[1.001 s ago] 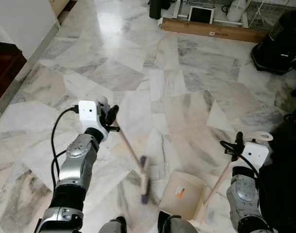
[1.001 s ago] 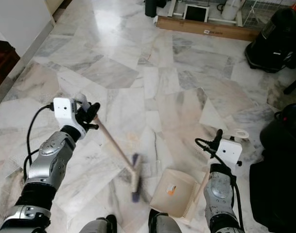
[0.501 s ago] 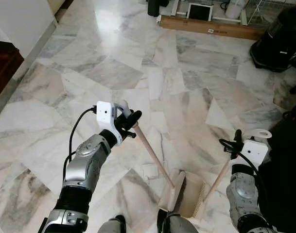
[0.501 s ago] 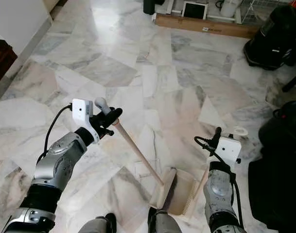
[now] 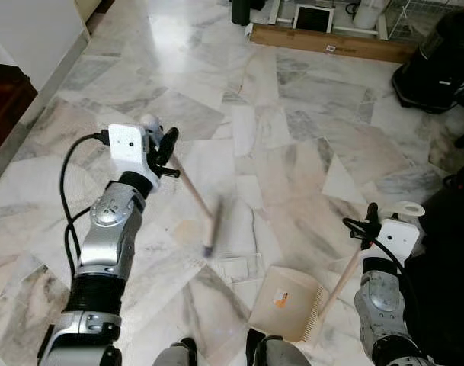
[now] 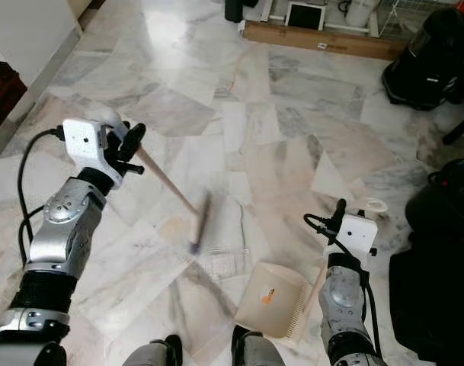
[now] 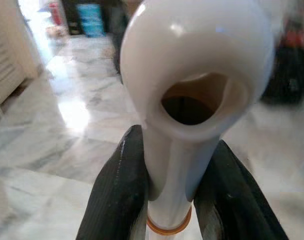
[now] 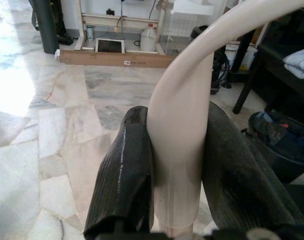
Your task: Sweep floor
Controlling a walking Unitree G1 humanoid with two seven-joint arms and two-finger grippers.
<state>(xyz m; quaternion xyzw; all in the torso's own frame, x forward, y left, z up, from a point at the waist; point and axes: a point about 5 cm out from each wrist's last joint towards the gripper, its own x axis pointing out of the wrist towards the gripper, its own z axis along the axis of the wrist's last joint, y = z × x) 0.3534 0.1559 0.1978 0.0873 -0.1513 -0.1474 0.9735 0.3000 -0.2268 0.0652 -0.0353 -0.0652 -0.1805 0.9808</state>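
1. The broom [image 5: 195, 204] is held out over the marble floor [image 5: 292, 152], its wooden stick slanting down from the upper left to a blurred head that hangs just above, or barely on, the tiles ahead of the robot's feet.
2. A small pale patch of marble [image 5: 235, 268] is seen on the floor between the broom head and the dustpan [image 5: 286, 303]; the dustpan is set on the floor near the robot's right foot, with its mouth turned toward that patch.
3. The white, looped handle end of the broom is clamped between the two black fingers [image 7: 119, 185] of the left gripper [image 5: 164, 152], which is closed firmly on it.
4. The pale handle of the dustpan is pinched between the fingers [image 8: 127, 170] of the right gripper [image 5: 371, 226], which is likewise closed on it, with the stick leaning down to the pan.
5. The step in hand is judged to be a sweeping stroke toward the pan. For it to be done well, the bristles should be set down beyond any debris and drawn in a short, low stroke straight at the pan's mouth.
6. The pan's lip should be kept pressed flat on the tiles, so that nothing is pushed beneath it.
7. A wide swing is best avoided, as the black bag [image 5: 442, 57] and the cardboard box [image 5: 331, 44] lie further out.
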